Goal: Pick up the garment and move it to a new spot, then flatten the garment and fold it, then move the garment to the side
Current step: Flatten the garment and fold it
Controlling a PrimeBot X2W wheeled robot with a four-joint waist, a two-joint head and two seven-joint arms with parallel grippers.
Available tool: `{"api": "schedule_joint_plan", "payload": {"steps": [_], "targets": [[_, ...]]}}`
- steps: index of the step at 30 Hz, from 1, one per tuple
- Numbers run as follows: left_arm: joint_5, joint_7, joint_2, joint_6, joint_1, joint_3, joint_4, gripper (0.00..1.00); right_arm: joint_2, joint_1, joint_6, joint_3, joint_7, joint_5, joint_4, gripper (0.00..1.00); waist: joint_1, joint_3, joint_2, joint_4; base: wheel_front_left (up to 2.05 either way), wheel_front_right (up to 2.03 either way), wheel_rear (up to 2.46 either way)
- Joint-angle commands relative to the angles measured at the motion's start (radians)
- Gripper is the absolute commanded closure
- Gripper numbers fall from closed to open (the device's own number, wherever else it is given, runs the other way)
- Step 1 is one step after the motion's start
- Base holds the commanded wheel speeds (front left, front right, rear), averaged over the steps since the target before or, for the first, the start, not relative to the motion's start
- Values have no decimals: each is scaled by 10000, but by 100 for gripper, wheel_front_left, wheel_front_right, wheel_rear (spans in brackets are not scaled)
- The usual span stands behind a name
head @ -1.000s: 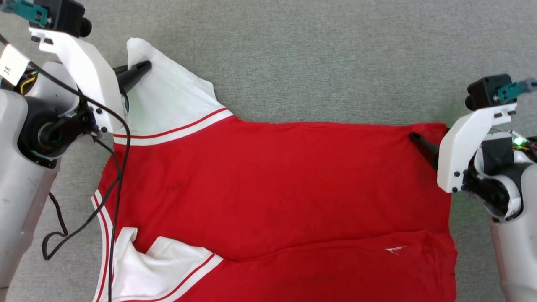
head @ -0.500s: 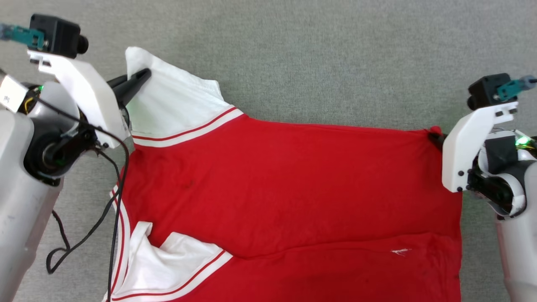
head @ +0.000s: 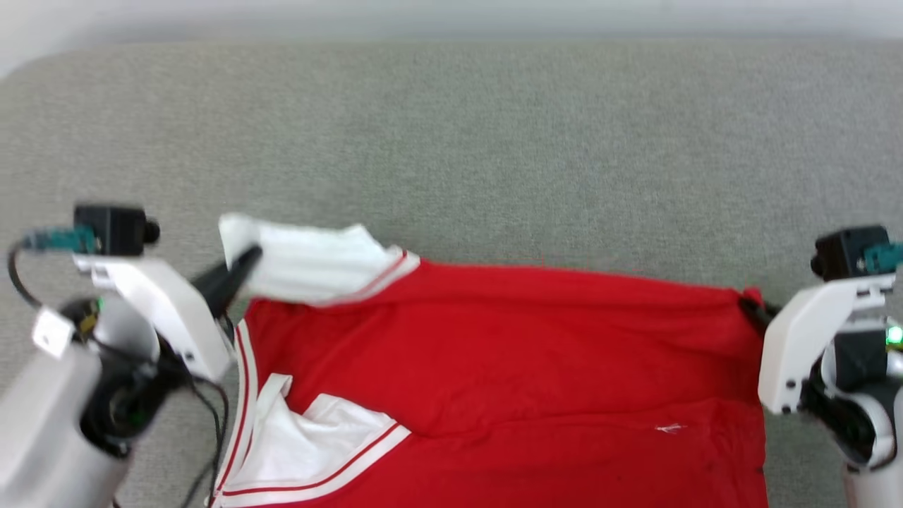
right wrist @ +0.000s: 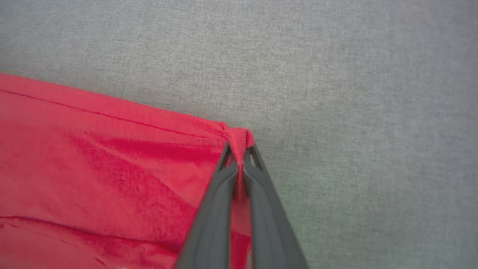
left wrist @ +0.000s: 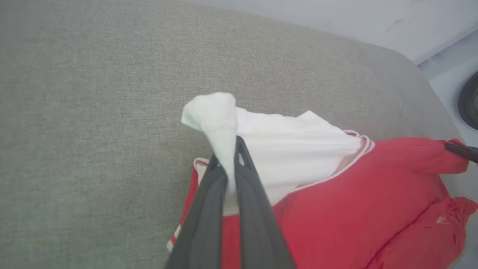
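The garment (head: 508, 353) is a red jersey T-shirt with white sleeves and red-and-white stripe trim, lying plain side up across the grey padded surface (head: 451, 141). My left gripper (head: 243, 259) is shut on the far white sleeve (head: 310, 264), whose cloth bunches between the fingers (left wrist: 201, 209) in the left wrist view. My right gripper (head: 749, 305) is shut on the garment's far right hem corner (right wrist: 239, 140). The held far edge is raised off the surface. A second white sleeve (head: 310, 444) lies folded at the near left.
Bare grey padding stretches beyond the garment to a pale back edge (head: 451, 21). In the left wrist view the padding's rounded corner (left wrist: 418, 71) shows, with pale floor and a dark round object (left wrist: 469, 101) past it. A black cable (head: 211, 423) hangs by my left arm.
The right gripper has shut on the hem corner. Both grippers have lifted the garment's far edge, the white sleeve now bunched. The head camera has tilted up.
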Motion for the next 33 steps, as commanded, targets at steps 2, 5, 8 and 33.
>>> {"api": "schedule_joint_plan", "payload": {"steps": [2, 5, 8, 33], "targets": [[-115, -230, -74, 161, 664, 42, -215, 100, 93, 476, -8, -181, -192, 86, -67, 100, 0, -307, 0, 185, 0, 0, 0], [-168, -495, -112, 390, 1535, 6, -442, 100, 224, 1062, -8, -347, -454, 153, -83, 100, 0, -564, 0, 301, 0, 0, 0], [-234, -669, -185, 563, 2291, -112, -620, 100, 346, 1617, -8, -489, -760, 215, -123, 100, 0, -759, 0, 389, 0, 0, 0], [533, -3073, -1325, 643, 3599, -483, 484, 0, 1107, 4118, -8, -541, -3419, 515, 198, 0, 0, -1661, 0, 301, 0, 0, 0]]}}
